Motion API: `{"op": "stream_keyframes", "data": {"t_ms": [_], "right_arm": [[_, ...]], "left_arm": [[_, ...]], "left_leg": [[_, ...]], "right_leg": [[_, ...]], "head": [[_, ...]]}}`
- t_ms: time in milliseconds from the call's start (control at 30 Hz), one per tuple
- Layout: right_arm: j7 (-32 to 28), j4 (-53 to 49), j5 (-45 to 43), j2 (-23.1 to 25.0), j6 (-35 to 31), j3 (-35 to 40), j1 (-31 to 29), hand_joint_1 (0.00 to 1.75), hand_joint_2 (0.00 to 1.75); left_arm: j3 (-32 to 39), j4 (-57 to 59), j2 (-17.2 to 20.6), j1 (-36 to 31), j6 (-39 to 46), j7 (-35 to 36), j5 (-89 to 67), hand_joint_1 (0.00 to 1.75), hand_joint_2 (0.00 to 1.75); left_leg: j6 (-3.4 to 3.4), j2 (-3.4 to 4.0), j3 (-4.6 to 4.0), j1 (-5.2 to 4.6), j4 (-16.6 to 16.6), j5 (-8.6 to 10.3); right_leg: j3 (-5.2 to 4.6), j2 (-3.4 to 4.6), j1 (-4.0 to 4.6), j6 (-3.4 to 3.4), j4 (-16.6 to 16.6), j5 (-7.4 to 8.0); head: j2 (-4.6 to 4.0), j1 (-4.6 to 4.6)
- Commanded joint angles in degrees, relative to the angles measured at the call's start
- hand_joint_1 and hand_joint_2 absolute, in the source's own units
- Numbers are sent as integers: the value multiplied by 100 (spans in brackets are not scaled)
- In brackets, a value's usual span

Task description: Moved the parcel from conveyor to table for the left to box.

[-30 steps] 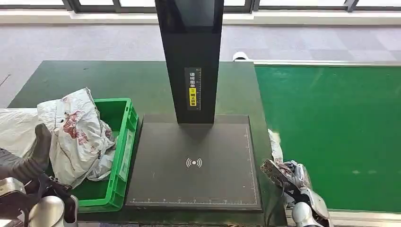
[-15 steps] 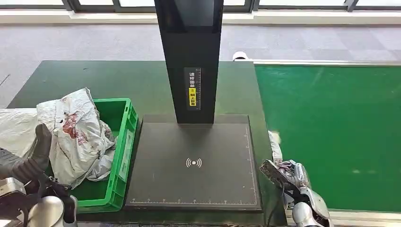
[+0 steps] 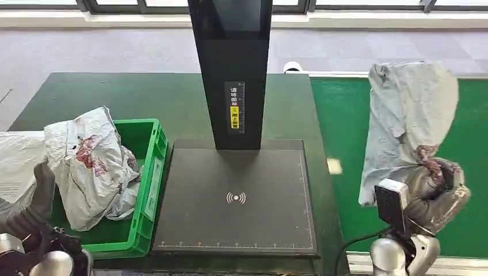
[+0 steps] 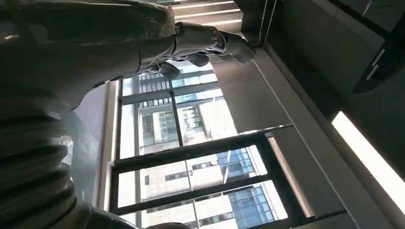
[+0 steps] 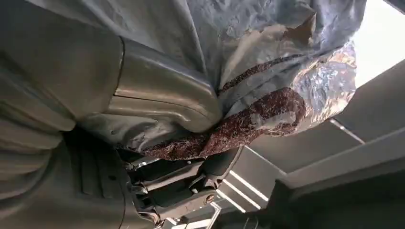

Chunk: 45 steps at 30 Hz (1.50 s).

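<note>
A crumpled grey parcel bag with a red-brown patch hangs upright above the green conveyor belt. My right hand grips it at its lower end. In the right wrist view the thumb presses into the grey parcel bag. My left hand sits low at the near left, beside the green box, holding nothing; in the left wrist view the left hand's fingers are stretched out and apart. Another grey-and-red parcel lies in the box.
A black scanner platform with a tall black column occupies the middle of the dark green table. A white parcel lies left of the box. A small white scrap lies on the belt's near-left edge.
My right hand rose from low at the table's near right corner and now holds the grey parcel up over the belt. My left hand sank slightly.
</note>
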Motion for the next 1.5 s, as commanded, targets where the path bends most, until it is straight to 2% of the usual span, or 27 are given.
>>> {"op": "stream_keyframes", "data": {"t_ms": [33, 600, 633, 667, 733, 900, 933, 967, 1000, 1067, 1100, 1133, 1367, 1500], "right_arm": [[-72, -567, -89, 310, -94, -323, 89, 175, 175], [-72, -567, -89, 310, -94, -323, 89, 175, 175], [-1185, -1356, -596, 679, -98, -411, -41, 175, 175], [-1185, -1330, -749, 555, -98, 78, 234, 175, 175], [-1185, -1351, -605, 701, -98, 132, 226, 175, 175], [-1185, -1351, -605, 701, -98, 132, 226, 175, 175], [-1185, -1078, -967, 401, -98, 487, 223, 175, 175], [-977, -834, -1120, 100, 823, 936, 158, 175, 175], [-863, -637, -973, 49, 1205, 1156, 42, 175, 175], [-641, -234, -1496, -148, 2974, 1721, -192, 175, 175], [-863, -88, -1647, -96, 3319, 1839, -250, 175, 175], [-795, 9, -1536, -143, 3575, 2021, -277, 175, 175], [-491, 270, -659, -244, 3798, 2689, -337, 175, 175], [-481, 299, -623, -244, 3806, 2718, -310, 175, 175]], "left_arm": [[-17, 321, 0, -176, 34, 41, -6, 0, 175], [-17, 321, 0, -176, 34, 41, -6, 0, 175], [-108, 439, 62, -275, 57, 5, 30, 0, 175], [-158, 522, 93, -337, 133, -4, 26, 0, 175], [-173, 571, 102, -379, 159, -5, 25, 0, 175], [-173, 571, 102, -379, 159, -5, 25, 0, 175], [-193, 549, 138, -352, 171, -13, 46, 0, 175], [-214, 553, 193, -378, 157, -31, 83, 0, 175], [-215, 570, 227, -430, 119, -21, 104, 0, 175], [-208, 647, 298, -559, -8, 20, 83, 0, 175], [-206, 731, 316, -662, -112, 55, 67, 0, 175], [-218, 795, 327, -724, -138, 62, 32, 0, 175], [-325, 810, 328, -802, -262, 146, 11, 0, 175], [-328, 834, 326, -819, -259, 148, 5, 0, 175]], "left_leg": [[-2, -5, 10, 2, -7, 6], [1, -3, 19, 1, -5, 14], [0, -5, 25, 3, -11, 15], [0, -6, 27, 5, -13, 16], [0, -6, 10, -3, 1, 15], [-2, 3, 22, 4, -5, 14], [-2, 1, 23, 4, -9, 16], [-1, -3, 21, 3, -8, 17], [0, 4, 22, 5, -7, 15], [-1, 28, 28, 8, -9, 15], [0, 26, 24, 4, -7, 15], [-1, 35, 27, 6, -10, 15], [-8, 8, 27, 11, -15, 34], [-8, 1, 26, 10, -13, 35]], "right_leg": [[12, -7, 2, -5, -8, 4], [21, -2, 1, 0, -7, 12], [29, -5, 4, -3, -15, 13], [32, -6, 7, -4, -19, 14], [9, -5, -2, -2, 4, 9], [23, 3, 6, -3, -6, 13], [24, 0, 6, -4, -9, 14], [23, -3, 4, -3, -8, 14], [24, 5, 6, -1, -11, 16], [27, 29, 9, -3, -15, 24], [26, 27, 5, -1, -9, 22], [26, 35, 7, -3, -12, 26], [31, 0, 13, -16, -16, 28], [31, -6, 12, -14, -13, 25]], "head": [[0, 0], [2, 0], [0, 0], [2, 0], [0, 0], [0, 0], [0, 0], [0, 0], [0, 0], [0, 2], [0, 2], [0, 2], [0, 2], [0, 2]]}}
